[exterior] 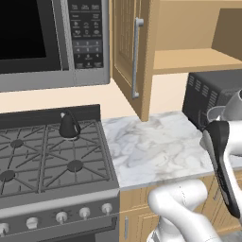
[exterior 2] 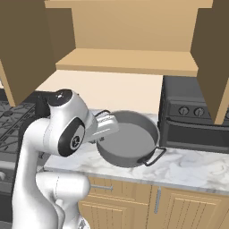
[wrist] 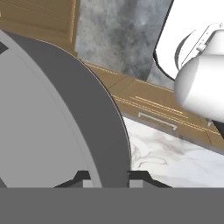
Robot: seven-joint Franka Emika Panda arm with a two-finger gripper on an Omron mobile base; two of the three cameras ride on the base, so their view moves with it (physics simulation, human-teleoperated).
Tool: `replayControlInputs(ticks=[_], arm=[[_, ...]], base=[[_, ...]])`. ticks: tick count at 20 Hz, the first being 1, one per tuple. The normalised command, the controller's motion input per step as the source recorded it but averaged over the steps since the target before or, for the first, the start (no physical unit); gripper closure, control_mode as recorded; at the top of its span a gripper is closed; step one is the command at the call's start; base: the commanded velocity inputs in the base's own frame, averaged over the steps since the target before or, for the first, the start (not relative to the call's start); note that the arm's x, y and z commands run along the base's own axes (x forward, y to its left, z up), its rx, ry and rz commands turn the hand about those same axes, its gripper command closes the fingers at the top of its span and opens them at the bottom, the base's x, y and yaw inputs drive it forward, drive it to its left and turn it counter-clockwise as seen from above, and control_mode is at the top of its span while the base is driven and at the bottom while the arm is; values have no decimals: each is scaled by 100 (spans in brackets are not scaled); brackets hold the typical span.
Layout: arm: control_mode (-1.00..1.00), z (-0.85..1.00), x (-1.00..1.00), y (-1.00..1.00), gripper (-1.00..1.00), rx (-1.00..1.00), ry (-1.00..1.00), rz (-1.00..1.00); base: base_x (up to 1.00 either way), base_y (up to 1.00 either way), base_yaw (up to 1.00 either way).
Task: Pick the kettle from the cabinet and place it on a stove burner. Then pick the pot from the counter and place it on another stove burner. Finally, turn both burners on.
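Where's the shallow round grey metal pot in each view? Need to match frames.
Left base view: shallow round grey metal pot at the right edge, cropped, above the arm; identification tentative.
Right base view: centre, tilted over the white marble counter.
Hand view: left half, close up, its wall between the finger tips.
Shared landmark: the white marble counter, mid-right in the left base view, lower right in the hand view.

Kettle [exterior: 69, 125] glossy black; pot [exterior 2: 129, 143] matt grey metal; counter [exterior: 151, 146] polished veined white marble; cabinet [exterior 2: 129, 60] light smooth wood.
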Motion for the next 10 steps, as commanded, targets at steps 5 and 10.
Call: replayControlInputs(ticks=[5, 10], arm=[[-100, 19, -36, 0, 100, 0, 0, 2], [-100, 9, -36, 0, 100, 0, 0, 2]], base=[[0, 0, 0], [0, 0, 0]])
